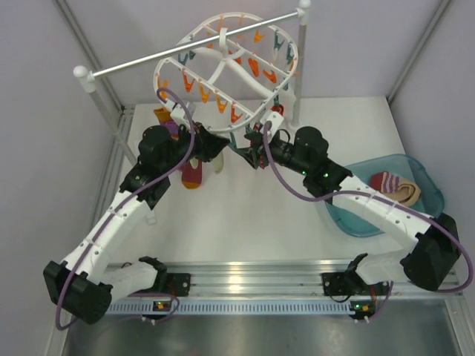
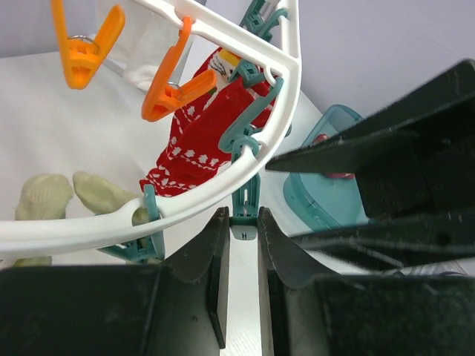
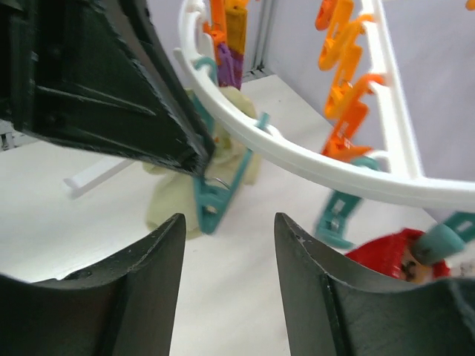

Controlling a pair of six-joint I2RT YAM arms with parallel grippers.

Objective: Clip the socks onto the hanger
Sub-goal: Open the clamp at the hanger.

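Note:
The white oval hanger (image 1: 223, 70) hangs from the rail with orange and teal clips. My left gripper (image 1: 220, 145) is under its near rim, shut on the end of a teal clip (image 2: 244, 211). My right gripper (image 1: 256, 154) faces it, open and empty (image 3: 226, 237). It sees the left fingers pinching that teal clip (image 3: 220, 194). A cream sock with red-and-white stripes (image 1: 397, 187) lies in the basin. Pale cream sock ends (image 2: 100, 194) hang beside the pinched clip and also show in the right wrist view (image 3: 169, 204).
A teal basin (image 1: 423, 174) stands at the right. A red patterned sock (image 2: 197, 137) and a maroon-purple sock (image 1: 169, 122) hang on the hanger. The metal rail (image 1: 193, 46) on white posts crosses the back. The two grippers are close together under the hanger.

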